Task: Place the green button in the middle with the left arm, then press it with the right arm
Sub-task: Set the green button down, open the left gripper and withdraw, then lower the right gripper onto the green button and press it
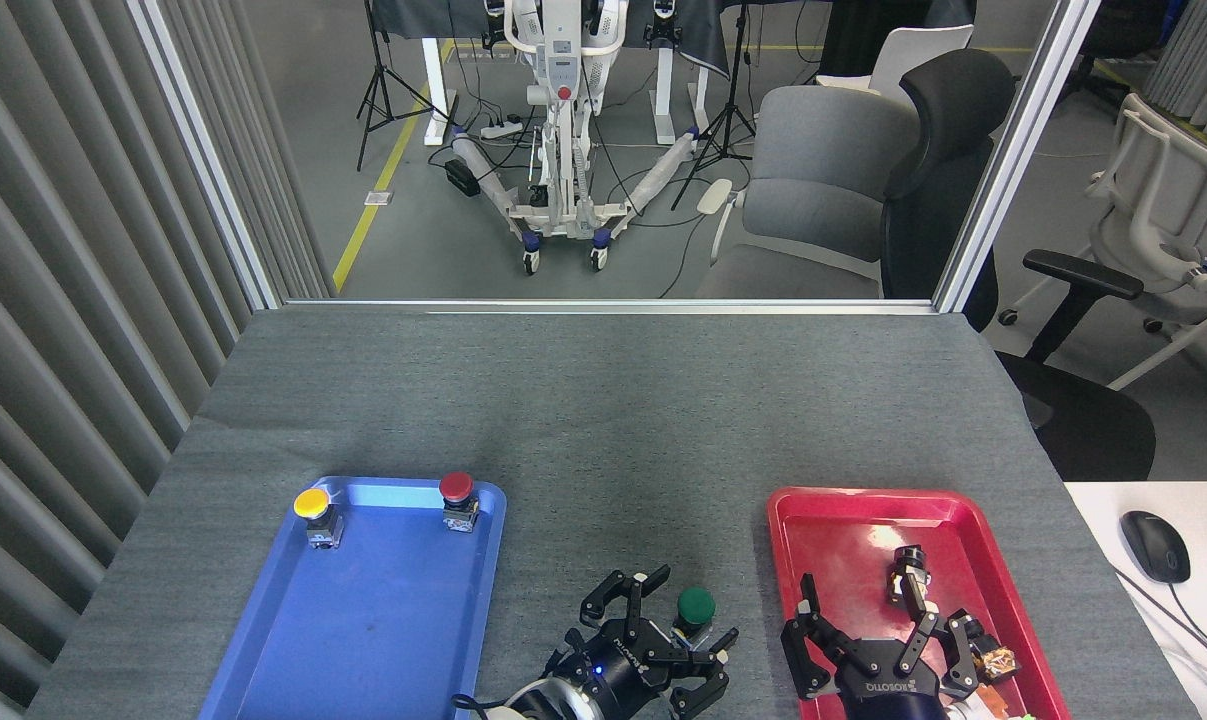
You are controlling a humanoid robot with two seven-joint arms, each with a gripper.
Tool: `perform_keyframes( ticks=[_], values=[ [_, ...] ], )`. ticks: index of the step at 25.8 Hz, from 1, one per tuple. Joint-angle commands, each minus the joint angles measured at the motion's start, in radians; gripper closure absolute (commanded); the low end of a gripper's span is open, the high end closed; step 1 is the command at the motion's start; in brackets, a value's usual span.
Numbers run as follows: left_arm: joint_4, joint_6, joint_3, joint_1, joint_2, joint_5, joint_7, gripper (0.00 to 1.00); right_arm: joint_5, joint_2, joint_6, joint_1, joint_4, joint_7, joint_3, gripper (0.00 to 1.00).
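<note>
The green button (pixel 695 606) stands on the grey desk (pixel 603 420) near its front edge, between the trays, with the left end effector (pixel 663 640) spread wide around it, apparently not gripping. It looks small, rigid and light, best pinched by its stubby body under the cap. The right end effector (pixel 878 640) hangs splayed wide over the red tray (pixel 833 510).

Two trays on the mat, office clutter beyond.

Blue tray (pixel 363 640) holds a yellow button (pixel 312 504) and a red button (pixel 456 488) at its far corners. Red tray (pixel 843 520) holds a small dark part (pixel 909 568). Grey chair (pixel 813 190) behind; mouse (pixel 1156 545) at right.
</note>
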Motion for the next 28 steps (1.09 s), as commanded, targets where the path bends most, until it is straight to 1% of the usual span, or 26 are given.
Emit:
perform_keyframes(
  ticks=[1,2,4,5,6,7,8,9,10,11,12,15,22,23,26,28],
  values=[
    [-0.185,0.026,0.049,0.092,0.092,0.004,-0.003,0.01,0.000,0.000,-0.008,-0.001,0.004,0.003,0.002,0.00],
    [-0.256,0.046,0.091,0.140,0.118,0.007,-0.003,0.01,0.000,0.000,-0.008,-0.003,0.006,-0.002,0.003,0.01],
    [-0.403,0.087,0.178,0.250,0.162,0.007,-0.001,0.01,0.000,0.000,-0.008,-0.004,0.013,-0.005,0.017,0.09],
    [-0.471,0.120,0.230,0.308,0.184,0.007,-0.001,0.01,0.000,0.000,-0.010,-0.006,0.015,-0.006,0.022,0.17],
    [-0.524,0.159,0.290,0.365,0.195,0.009,0.000,0.01,0.000,0.000,-0.011,-0.007,0.018,-0.005,0.026,0.26],
    [-0.564,0.199,0.347,0.417,0.195,0.009,0.000,0.01,0.000,0.000,-0.019,-0.015,0.023,-0.005,0.031,0.42],
    [-0.589,0.229,0.396,0.465,0.195,0.009,0.000,0.01,0.003,-0.001,-0.034,-0.024,0.024,-0.005,0.040,0.53],
    [-0.603,0.241,0.439,0.502,0.193,0.010,0.002,0.01,0.006,-0.001,-0.050,-0.027,0.024,-0.002,0.054,0.65],
    [-0.610,0.244,0.467,0.526,0.193,0.010,0.002,0.01,0.007,0.000,-0.059,-0.030,0.024,0.001,0.066,0.81],
    [-0.612,0.245,0.485,0.542,0.193,0.013,0.002,0.01,0.011,0.002,-0.063,-0.035,0.024,0.003,0.078,0.95],
    [-0.613,0.253,0.499,0.551,0.193,0.013,0.002,0.01,0.024,0.003,-0.063,-0.044,0.024,0.005,0.094,1.00],
    [-0.612,0.252,0.542,0.563,0.193,0.015,0.000,0.01,0.061,0.022,-0.060,-0.064,0.046,0.008,0.137,1.00],
    [-0.612,0.253,0.560,0.563,0.192,0.032,0.000,0.01,0.064,0.049,-0.028,-0.141,0.179,0.070,0.218,1.00],
    [-0.612,0.256,0.565,0.563,0.192,0.042,0.000,0.01,0.066,0.049,-0.028,-0.145,0.191,0.070,0.223,1.00],
    [-0.618,0.250,0.611,0.566,0.192,0.134,0.008,0.01,0.066,0.046,-0.028,-0.149,0.222,0.074,0.223,1.00],
    [-0.618,0.247,0.619,0.569,0.193,0.160,0.009,0.01,0.066,0.046,-0.027,-0.149,0.259,0.095,0.224,1.00]
  ],
)
